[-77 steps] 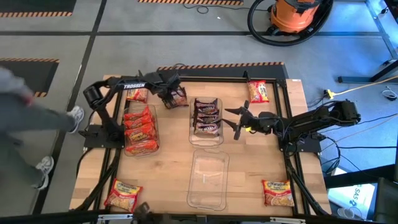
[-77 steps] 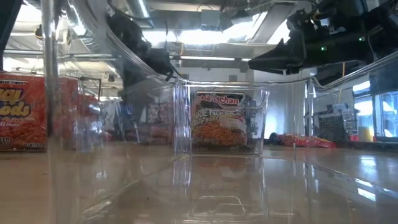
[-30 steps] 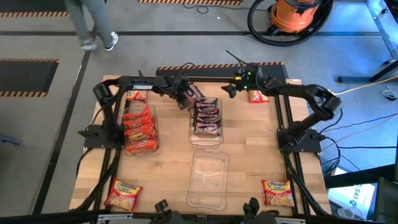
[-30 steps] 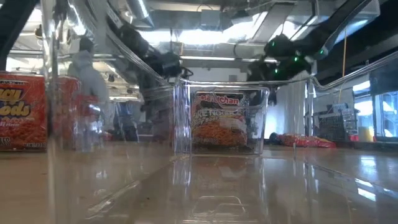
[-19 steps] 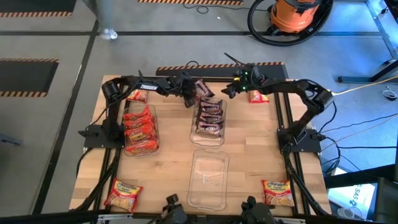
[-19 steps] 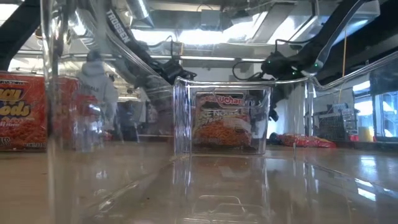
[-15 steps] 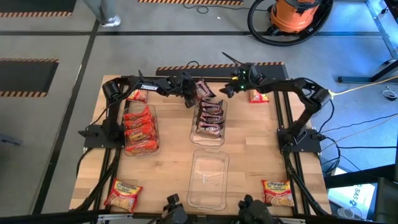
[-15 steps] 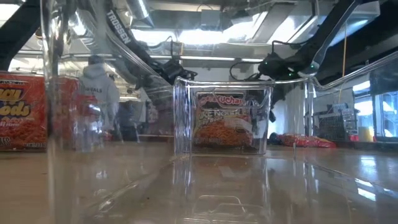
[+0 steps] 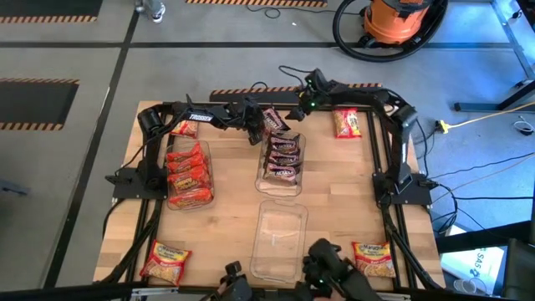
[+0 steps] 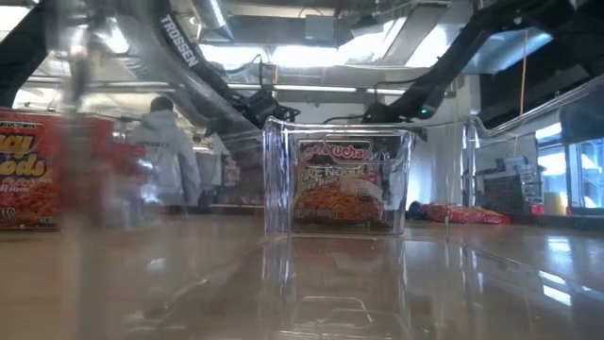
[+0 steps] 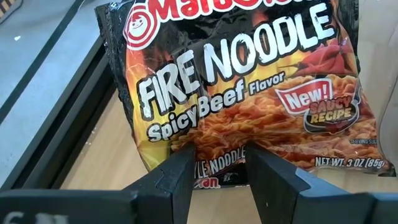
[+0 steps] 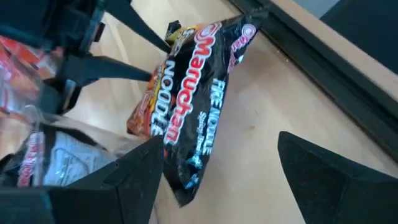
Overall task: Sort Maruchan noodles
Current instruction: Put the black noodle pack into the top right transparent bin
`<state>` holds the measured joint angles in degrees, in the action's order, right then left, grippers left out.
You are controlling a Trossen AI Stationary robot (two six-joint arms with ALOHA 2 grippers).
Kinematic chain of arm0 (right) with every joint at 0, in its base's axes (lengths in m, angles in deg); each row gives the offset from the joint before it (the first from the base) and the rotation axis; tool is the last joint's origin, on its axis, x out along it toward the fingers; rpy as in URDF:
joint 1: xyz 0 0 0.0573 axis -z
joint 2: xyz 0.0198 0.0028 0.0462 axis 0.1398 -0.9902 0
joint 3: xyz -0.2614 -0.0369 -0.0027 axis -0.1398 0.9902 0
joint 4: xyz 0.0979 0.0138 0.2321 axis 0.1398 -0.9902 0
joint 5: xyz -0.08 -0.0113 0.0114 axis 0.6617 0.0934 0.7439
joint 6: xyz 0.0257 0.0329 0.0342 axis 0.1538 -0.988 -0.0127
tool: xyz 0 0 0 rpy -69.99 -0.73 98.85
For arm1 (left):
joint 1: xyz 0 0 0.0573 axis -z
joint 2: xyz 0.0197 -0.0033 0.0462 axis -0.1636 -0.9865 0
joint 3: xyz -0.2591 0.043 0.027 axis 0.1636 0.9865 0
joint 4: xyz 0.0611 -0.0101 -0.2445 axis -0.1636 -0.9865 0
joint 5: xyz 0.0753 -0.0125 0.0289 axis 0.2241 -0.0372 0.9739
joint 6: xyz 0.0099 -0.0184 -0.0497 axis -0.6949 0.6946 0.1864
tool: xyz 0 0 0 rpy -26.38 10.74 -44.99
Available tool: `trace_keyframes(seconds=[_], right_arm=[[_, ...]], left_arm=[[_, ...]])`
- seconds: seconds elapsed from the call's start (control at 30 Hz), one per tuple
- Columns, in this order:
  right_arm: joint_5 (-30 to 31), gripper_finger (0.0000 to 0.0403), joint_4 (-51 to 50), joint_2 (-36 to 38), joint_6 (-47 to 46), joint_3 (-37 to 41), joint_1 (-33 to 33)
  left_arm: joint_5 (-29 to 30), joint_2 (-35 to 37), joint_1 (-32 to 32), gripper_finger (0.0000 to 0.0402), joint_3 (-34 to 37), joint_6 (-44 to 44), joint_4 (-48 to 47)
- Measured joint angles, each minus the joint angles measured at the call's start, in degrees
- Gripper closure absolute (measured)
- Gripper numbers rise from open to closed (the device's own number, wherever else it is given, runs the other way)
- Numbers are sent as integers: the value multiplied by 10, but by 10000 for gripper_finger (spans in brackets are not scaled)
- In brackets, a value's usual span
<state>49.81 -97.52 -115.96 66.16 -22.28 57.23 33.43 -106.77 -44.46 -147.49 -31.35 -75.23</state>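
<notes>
My left gripper (image 9: 257, 127) is shut on a dark Maruchan Fire Noodle packet (image 9: 275, 120) at the far end of the middle clear bin (image 9: 281, 179). That bin holds several dark packets (image 9: 282, 157). My right gripper (image 9: 294, 107) stands open just to the far right of the held packet (image 12: 193, 99). Its fingers are spread wide and touch nothing. The left bin (image 9: 189, 172) is full of orange-red packets. Loose red-and-yellow packets lie flat on the table at the far right (image 9: 347, 123), far left (image 9: 184, 128), near left (image 9: 165, 261) and near right (image 9: 374, 257). My left gripper pinches the dark packet between its two fingers at the long edge (image 11: 217, 167) under the printed noodle picture. The fingers (image 11: 177, 180) come from the table's left, slanting down. The packet sticks out beyond them, tilted, with its printed face toward the wrist camera.
An empty clear bin (image 9: 278, 238) stands near the table's front edge, in line with the middle bin. A black frame rail (image 9: 292, 89) runs along the table's far edge behind both grippers. A person walks in the room beyond the table (image 10: 168, 156).
My right gripper has swept along the far edge toward the table's left and come down, closing in on the held packet. My left gripper has tipped downward and shifted slightly right with the packet, then kept still.
</notes>
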Motion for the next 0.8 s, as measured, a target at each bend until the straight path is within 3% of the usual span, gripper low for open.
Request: trace_keyframes(seconds=[0.23, 0.6, 0.8], right_arm=[[-42, 112, -31, -61, 26, -54, 0], [-76, 113, -26, -65, 23, -59, -6], [-78, 167, -36, -65, 40, -59, -32]], left_arm=[[-15, 0, 3, 266, 0, 0, 27], [-27, 0, 6, 266, 0, -1, 59], [-26, 0, 6, 266, 0, 3, 54]])
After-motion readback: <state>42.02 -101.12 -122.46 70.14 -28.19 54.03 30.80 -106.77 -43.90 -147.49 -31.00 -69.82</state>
